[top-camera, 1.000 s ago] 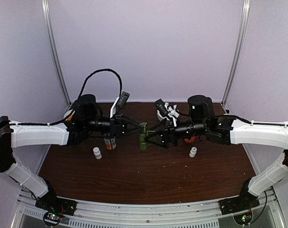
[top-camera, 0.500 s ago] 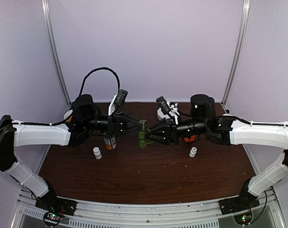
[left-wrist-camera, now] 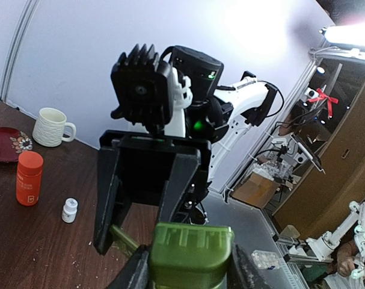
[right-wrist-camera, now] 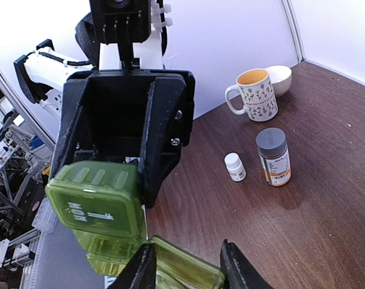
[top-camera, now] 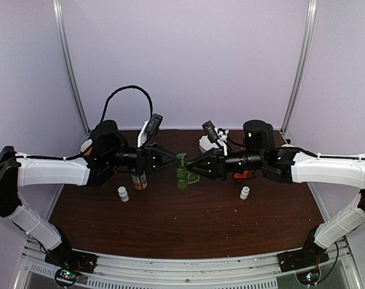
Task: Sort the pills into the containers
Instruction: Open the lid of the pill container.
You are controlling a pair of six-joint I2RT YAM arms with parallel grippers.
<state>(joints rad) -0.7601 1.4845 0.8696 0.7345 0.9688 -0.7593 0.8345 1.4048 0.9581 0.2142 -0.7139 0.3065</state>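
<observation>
The dark-green pill box (top-camera: 181, 171) hangs in the air above the middle of the table, held between both arms. My left gripper (top-camera: 175, 164) is shut on one end of it; the box's ribbed end (left-wrist-camera: 191, 250) fills the left wrist view between my fingers. My right gripper (top-camera: 192, 174) meets it from the right. In the right wrist view one lid (right-wrist-camera: 182, 268) is swung open and lies between my right fingers (right-wrist-camera: 143, 268), which close on its edges. A shut lid with lettering (right-wrist-camera: 98, 208) sits beside it. I see no pills in the cells; only tiny whitish specks (left-wrist-camera: 91, 244) on the wood.
A grey-capped labelled bottle (right-wrist-camera: 273, 158) and a small white bottle (right-wrist-camera: 234, 167) stand on the left. A red-orange bottle (left-wrist-camera: 29, 178) and another small white bottle (left-wrist-camera: 69, 210) stand on the right. Mugs (right-wrist-camera: 254, 94) (left-wrist-camera: 52, 127), a bowl (right-wrist-camera: 278, 78) and a red plate (left-wrist-camera: 5, 144) are at the back.
Both grippers have stayed at about the same height with the pill box. My right gripper has drawn back slightly to the right and its fingers have narrowed onto the lid.
</observation>
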